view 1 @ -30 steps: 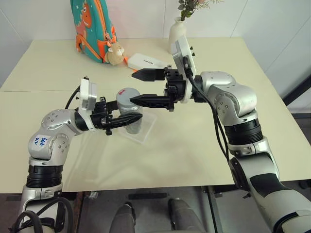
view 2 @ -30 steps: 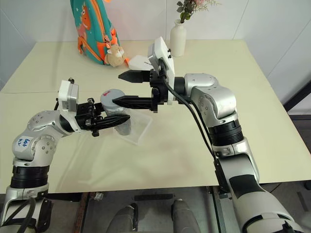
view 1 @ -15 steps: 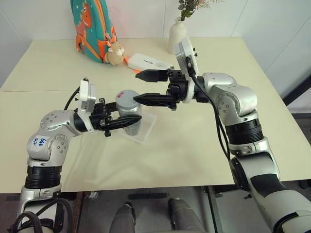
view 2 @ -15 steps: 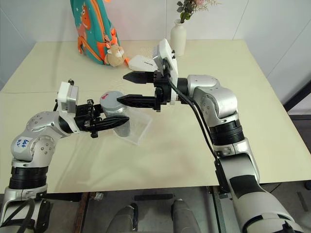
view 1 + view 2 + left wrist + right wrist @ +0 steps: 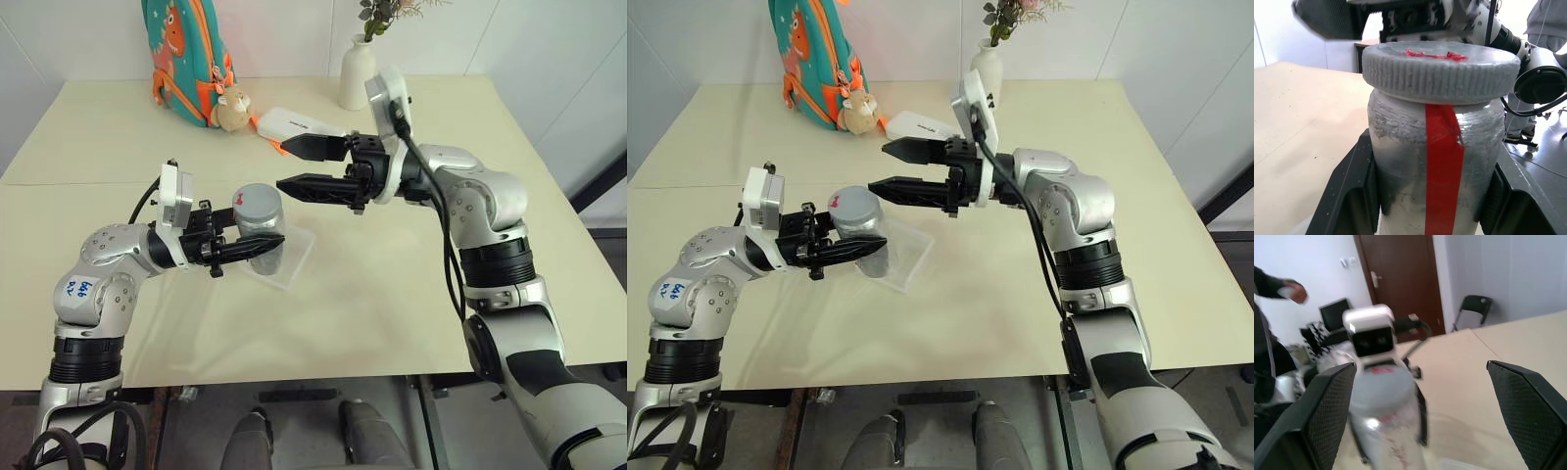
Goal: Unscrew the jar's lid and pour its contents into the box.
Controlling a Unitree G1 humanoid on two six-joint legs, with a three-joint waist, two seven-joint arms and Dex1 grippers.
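While our left gripper [image 5: 257,245] pinches the jar [image 5: 261,227] by its sides, holding it upright above the box [image 5: 294,257], the lid [image 5: 1439,69] sits on the jar. Our right gripper [image 5: 297,165] hangs just beside the jar, fingers spread wide, empty.

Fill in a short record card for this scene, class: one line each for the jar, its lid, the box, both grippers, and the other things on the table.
jar: upright, held above the box
lid: on the jar
box: clear tray on the table, under the jar
left gripper: shut on the jar
right gripper: open, beside the lid, apart from it
others: backpack, white vase, white case
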